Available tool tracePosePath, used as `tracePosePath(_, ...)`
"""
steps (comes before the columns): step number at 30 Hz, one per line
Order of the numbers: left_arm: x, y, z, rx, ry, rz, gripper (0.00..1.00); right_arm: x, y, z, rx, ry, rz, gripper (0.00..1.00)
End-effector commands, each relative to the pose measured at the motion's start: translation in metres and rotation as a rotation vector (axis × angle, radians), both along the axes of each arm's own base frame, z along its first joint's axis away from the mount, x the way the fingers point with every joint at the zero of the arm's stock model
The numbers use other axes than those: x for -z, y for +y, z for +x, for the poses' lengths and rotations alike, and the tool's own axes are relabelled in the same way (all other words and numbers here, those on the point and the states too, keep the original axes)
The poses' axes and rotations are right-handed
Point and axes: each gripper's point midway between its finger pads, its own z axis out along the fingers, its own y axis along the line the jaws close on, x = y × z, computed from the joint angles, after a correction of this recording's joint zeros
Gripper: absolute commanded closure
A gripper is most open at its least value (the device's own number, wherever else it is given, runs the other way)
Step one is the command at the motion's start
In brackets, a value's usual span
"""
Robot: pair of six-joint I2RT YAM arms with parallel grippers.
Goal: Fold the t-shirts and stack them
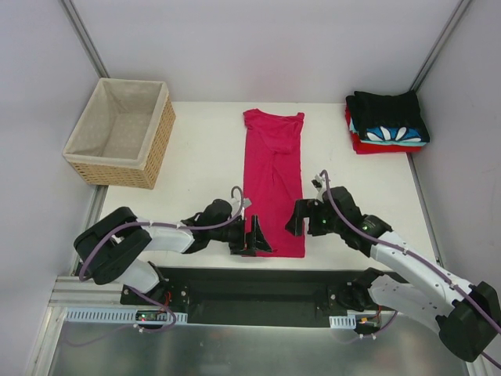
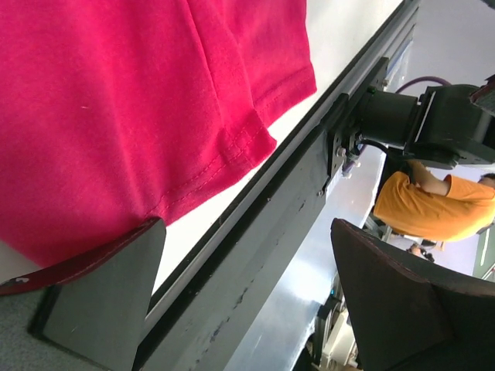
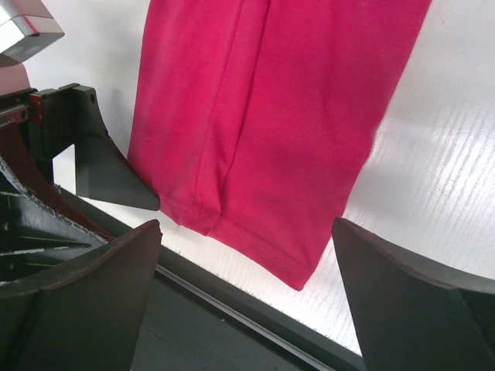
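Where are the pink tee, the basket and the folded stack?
pink tee (image 1: 272, 184), top view, middle of the cloth.
basket (image 1: 160, 141), top view, right wicker wall.
stack (image 1: 387, 110), top view, black top layer.

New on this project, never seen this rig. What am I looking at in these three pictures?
Two robot arms are bolted at the near edge of a table. The overhead picture looks down from behind them, with the left arm on the left and the right arm on the right. The other two pictures come from a camera on each wrist. The dark wedges in them are that arm's own fingers.

On the table lie a crimson-pink t-shirt folded into a long strip, a stack of folded shirts at far right, and a wicker basket at far left. Both pairs of fingers stand open at the strip's near end. Nothing is gripped.
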Motion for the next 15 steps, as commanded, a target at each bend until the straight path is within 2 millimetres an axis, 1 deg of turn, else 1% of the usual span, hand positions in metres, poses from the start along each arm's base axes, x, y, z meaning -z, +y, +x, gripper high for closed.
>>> tracePosePath(1,-0.014,-0.014,0.004,0.008,-0.029,-0.019,0.11,-0.015,-0.002,0.003,0.015,-0.033,0.002,0.04)
tracePosePath(4,-0.026,-0.018,0.007,0.012,-0.048,-0.034,0.11,-0.017,-0.002,0.004,0.019,-0.040,0.005,0.03)
tracePosePath(5,-0.033,-0.018,0.007,0.013,-0.059,-0.047,0.11,-0.016,-0.003,0.004,0.017,-0.038,0.000,0.04)
tracePosePath(7,-0.037,-0.014,0.006,0.009,-0.066,-0.035,0.11,-0.015,-0.002,0.004,0.015,-0.035,-0.002,0.03)
tracePosePath(8,-0.047,-0.012,0.007,0.000,-0.093,-0.041,0.11,-0.013,-0.003,0.003,0.016,-0.029,-0.012,0.03)
tracePosePath(10,-0.042,0.001,0.004,-0.013,-0.087,0.035,0.11,-0.001,-0.007,0.002,0.028,0.005,-0.047,0.03)
tracePosePath(11,-0.049,0.006,0.004,-0.022,-0.108,0.045,0.11,0.006,-0.009,0.001,0.033,0.018,-0.060,0.03)
tracePosePath(12,-0.044,0.014,0.008,-0.062,-0.121,0.086,0.11,0.016,-0.012,0.000,0.049,0.024,-0.068,0.03)
tracePosePath(13,-0.036,0.023,0.004,-0.081,-0.100,0.126,0.11,0.021,-0.014,0.000,0.059,0.027,-0.072,0.03)
tracePosePath(14,-0.038,0.029,0.006,-0.109,-0.110,0.126,0.10,0.026,-0.016,-0.001,0.066,0.028,-0.079,0.03)
tracePosePath(15,-0.026,0.039,0.003,-0.141,-0.085,0.162,0.10,0.030,-0.018,-0.001,0.073,0.031,-0.083,0.03)
